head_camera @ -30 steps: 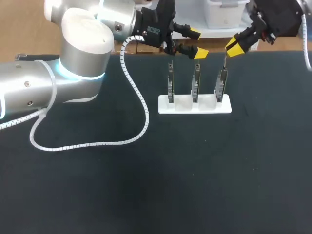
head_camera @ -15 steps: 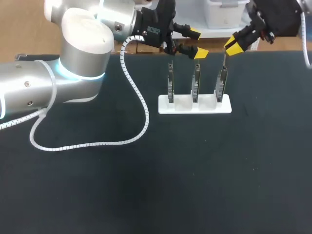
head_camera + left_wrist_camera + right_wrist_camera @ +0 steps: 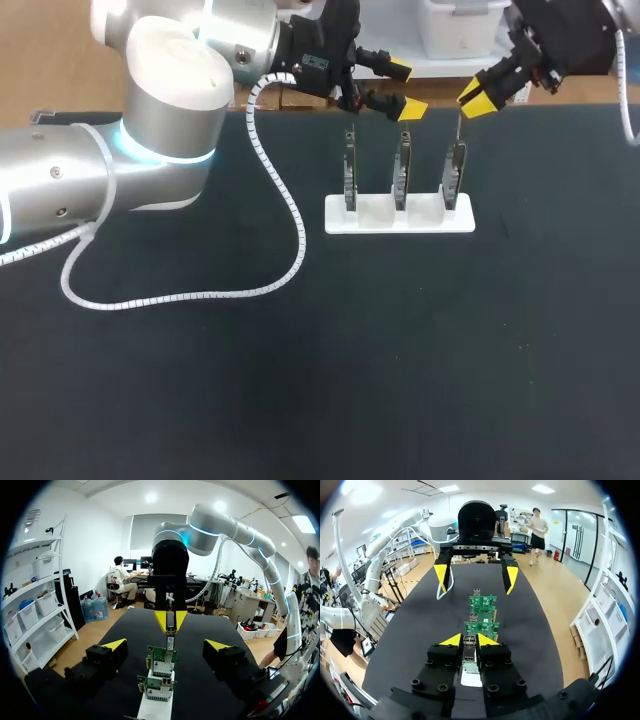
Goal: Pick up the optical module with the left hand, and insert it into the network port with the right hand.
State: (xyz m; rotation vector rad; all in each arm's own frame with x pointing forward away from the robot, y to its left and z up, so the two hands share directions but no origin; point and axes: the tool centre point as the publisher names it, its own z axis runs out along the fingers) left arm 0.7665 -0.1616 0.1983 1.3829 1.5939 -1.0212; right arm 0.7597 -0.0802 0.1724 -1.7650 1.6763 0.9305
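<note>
A white holder [image 3: 385, 220] carries three upright green circuit boards, the nearest to my right arm being board [image 3: 455, 175]. My right gripper [image 3: 476, 97] hangs just above that board, shut on a thin optical module [image 3: 461, 126] that points down at the board's top edge. The right wrist view has the module [image 3: 469, 653] pinched between the yellow tips, with the boards [image 3: 481, 628] lined up ahead. My left gripper [image 3: 405, 88] stands open beside the middle board's [image 3: 401, 180] top, holding nothing. From the left wrist, the right gripper [image 3: 170, 620] and module [image 3: 170, 631] sit beyond the boards [image 3: 162, 661].
A white coiled cable [image 3: 285, 210] loops from my left arm onto the black table [image 3: 320, 380], left of the holder. The holder stands near the table's far edge.
My right gripper has stayed almost in place with the module in it. The left arm has kept still.
</note>
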